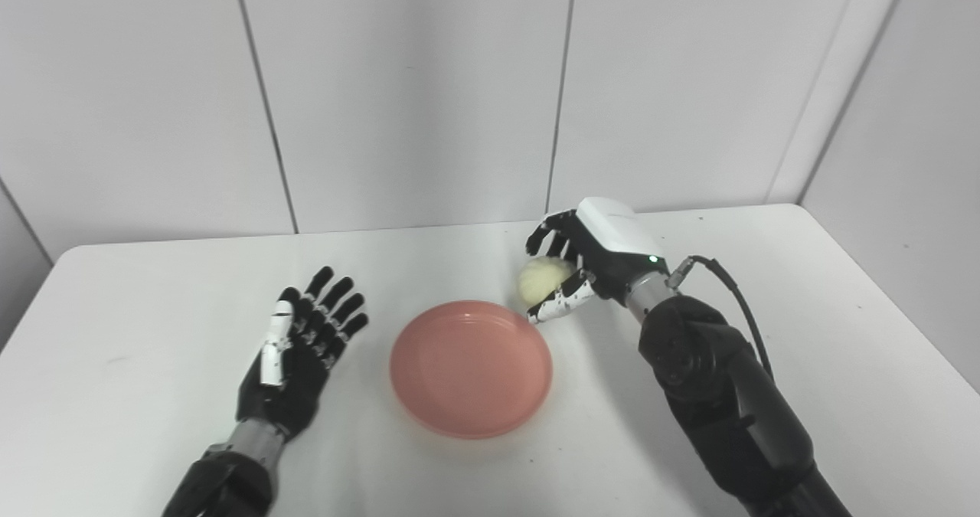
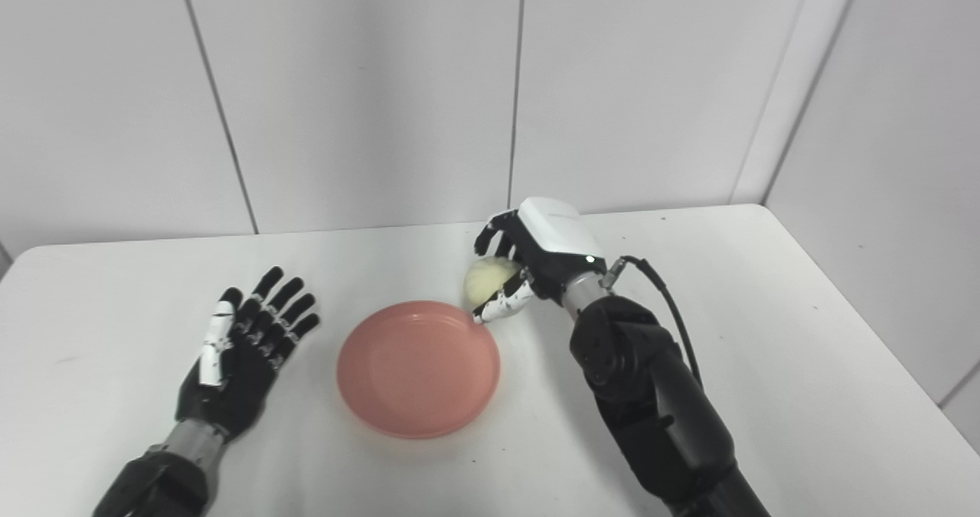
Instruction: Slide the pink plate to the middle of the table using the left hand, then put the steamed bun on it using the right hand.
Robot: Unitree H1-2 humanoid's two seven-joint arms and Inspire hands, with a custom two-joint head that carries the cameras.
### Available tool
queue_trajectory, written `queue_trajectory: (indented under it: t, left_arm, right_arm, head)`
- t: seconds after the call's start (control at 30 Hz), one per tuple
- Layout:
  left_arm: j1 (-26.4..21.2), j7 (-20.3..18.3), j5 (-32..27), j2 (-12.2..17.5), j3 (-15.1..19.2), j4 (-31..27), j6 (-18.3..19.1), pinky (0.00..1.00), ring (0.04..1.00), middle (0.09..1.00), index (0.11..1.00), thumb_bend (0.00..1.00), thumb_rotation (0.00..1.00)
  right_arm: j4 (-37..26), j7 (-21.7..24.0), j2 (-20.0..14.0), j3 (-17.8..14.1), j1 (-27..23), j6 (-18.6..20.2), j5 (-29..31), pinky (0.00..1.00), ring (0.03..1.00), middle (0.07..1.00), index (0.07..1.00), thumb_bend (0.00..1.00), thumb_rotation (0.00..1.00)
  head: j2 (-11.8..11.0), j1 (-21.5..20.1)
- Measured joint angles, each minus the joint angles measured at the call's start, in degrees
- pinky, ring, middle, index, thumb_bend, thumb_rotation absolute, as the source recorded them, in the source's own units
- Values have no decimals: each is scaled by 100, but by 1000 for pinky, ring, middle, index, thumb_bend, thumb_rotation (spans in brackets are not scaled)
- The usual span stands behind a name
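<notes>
The pink plate [image 1: 471,368] lies flat near the middle of the white table, with nothing on it. Just past its far right rim is the pale steamed bun [image 1: 542,279], held in my right hand [image 1: 586,260], whose fingers and thumb curl around it. The bun is beside the plate's edge, not over its middle. My left hand [image 1: 302,348] is held palm up above the table to the left of the plate, fingers spread, apart from it and holding nothing.
The white table [image 1: 804,364] has rounded far corners, and grey wall panels stand right behind it. A black cable runs along my right forearm [image 1: 727,394], which reaches in over the table's right half.
</notes>
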Motion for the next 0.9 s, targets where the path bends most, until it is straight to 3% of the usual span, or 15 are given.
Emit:
queue_trajectory:
  t: [0.27,0.4,0.53,0.63,0.7,0.83,0.9]
  left_arm:
    - [10,142,75,-135,-58,-52,0,918,923,940,956,477,1000]
    - [10,142,77,-165,-100,-52,0,926,927,948,961,482,1000]
    - [9,142,77,-168,-103,-52,0,920,921,941,958,476,1000]
    - [10,152,77,-178,-107,-64,0,922,923,944,961,474,1000]
    - [11,169,77,-179,-114,-72,0,921,923,945,960,476,1000]
    - [18,179,77,-179,-131,-96,5,927,927,948,964,471,1000]
    - [36,188,77,-179,-149,-138,29,927,928,949,965,470,1000]
  right_arm:
    - [73,62,195,365,-119,-7,-30,272,359,429,546,516,0]
    - [194,73,286,625,-121,-7,-210,257,349,478,490,526,0]
    - [231,92,421,639,-131,-7,-161,295,379,433,542,516,0]
    - [284,149,519,675,-134,-7,-75,258,336,415,538,515,0]
    - [368,183,580,718,-134,-7,-47,239,317,467,495,524,0]
    - [471,247,628,864,-133,-7,-47,279,364,421,533,517,0]
    - [561,247,629,907,-133,-7,-47,268,354,449,512,521,0]
  head:
    - [18,229]
    - [26,265]
    - [70,344]
    - [79,335]
    - [105,326]
    - [149,326]
    - [150,326]
